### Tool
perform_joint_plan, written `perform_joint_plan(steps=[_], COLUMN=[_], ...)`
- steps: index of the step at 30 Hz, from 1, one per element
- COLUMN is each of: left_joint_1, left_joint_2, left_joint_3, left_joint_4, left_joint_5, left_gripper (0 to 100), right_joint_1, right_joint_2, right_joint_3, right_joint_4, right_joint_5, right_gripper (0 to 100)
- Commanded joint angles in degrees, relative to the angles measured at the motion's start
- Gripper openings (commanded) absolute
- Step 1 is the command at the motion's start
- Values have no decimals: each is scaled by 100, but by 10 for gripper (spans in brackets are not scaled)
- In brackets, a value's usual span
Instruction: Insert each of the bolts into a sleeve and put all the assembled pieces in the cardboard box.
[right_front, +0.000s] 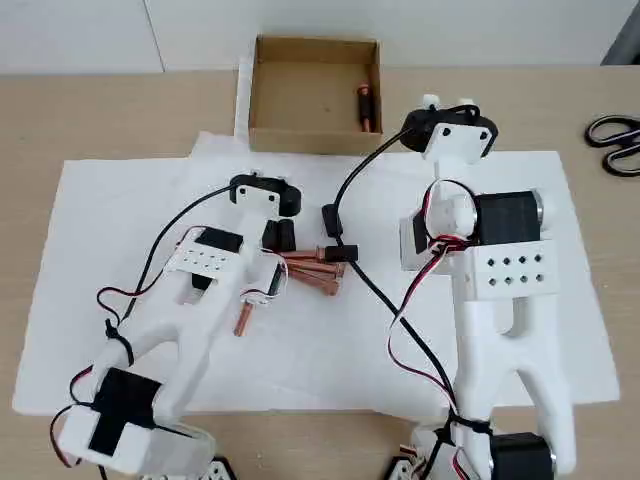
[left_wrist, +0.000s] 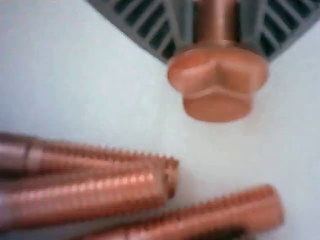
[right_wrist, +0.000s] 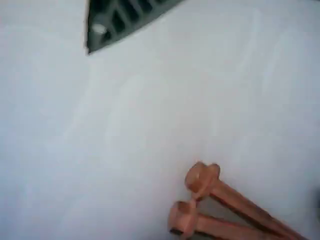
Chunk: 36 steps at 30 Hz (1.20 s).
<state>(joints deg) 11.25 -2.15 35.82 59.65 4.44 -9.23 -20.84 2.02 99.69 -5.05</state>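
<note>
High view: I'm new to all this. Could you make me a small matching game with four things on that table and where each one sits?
Things:
1. scissors
2. cardboard box
3. pile of bolts
4. lone bolt

Places:
A. at the far side, with one assembled piece inside
B. in the middle of the white sheet
C. on the bare table at the right edge, off the sheet
D. held in the left gripper, apart from the pile and nearer the front

Pairs: 1-C, 2-A, 3-B, 4-D
</note>
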Motion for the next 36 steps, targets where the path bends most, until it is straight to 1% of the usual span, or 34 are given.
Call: perform_joint_plan(steps=[1, 6, 11, 14, 16, 18, 21, 23, 26, 30, 33, 36], left_joint_1=[62, 519, 554, 237, -114, -466, -897, -1099, -1327, -1459, -1600, -1732], left_joint_2=[-571, -1178, -1380, -1380, -1380, -1380, -1380, -1380, -1371, -1363, -1345, -1371], left_joint_3=[-119, 31, 101, 75, 13, -189, -681, -1015, -1420, -1560, -1560, -1560], left_joint_4=[281, 466, 466, 466, 519, 747, 1169, 1442, 1767, 1916, 1960, 1960], left_joint_5=[26, 26, 26, 26, 9, -9, -141, -176, -176, -378, -387, -387], left_gripper=[5, 5, 5, 5, 5, 5, 5, 5, 5, 5, 5, 5], right_joint_1=[22, 22, 13, 31, 31, 84, 444, 497, 277, -13, -295, -576], right_joint_2=[-198, -198, -198, -154, -136, -127, -119, 4, 514, 1437, 2185, 2888], right_joint_3=[-18, -18, -18, -18, -18, -9, 158, 229, 202, 53, -545, -1327], right_joint_4=[22, 22, 22, 4, -31, -251, -611, -734, -919, -1429, -1666, -1736], right_joint_5=[62, 62, 62, 53, 53, 53, 70, 369, 484, 466, 404, 62], right_gripper=[298, 298, 298, 298, 297, 297, 296, 296, 296, 296, 296, 296])
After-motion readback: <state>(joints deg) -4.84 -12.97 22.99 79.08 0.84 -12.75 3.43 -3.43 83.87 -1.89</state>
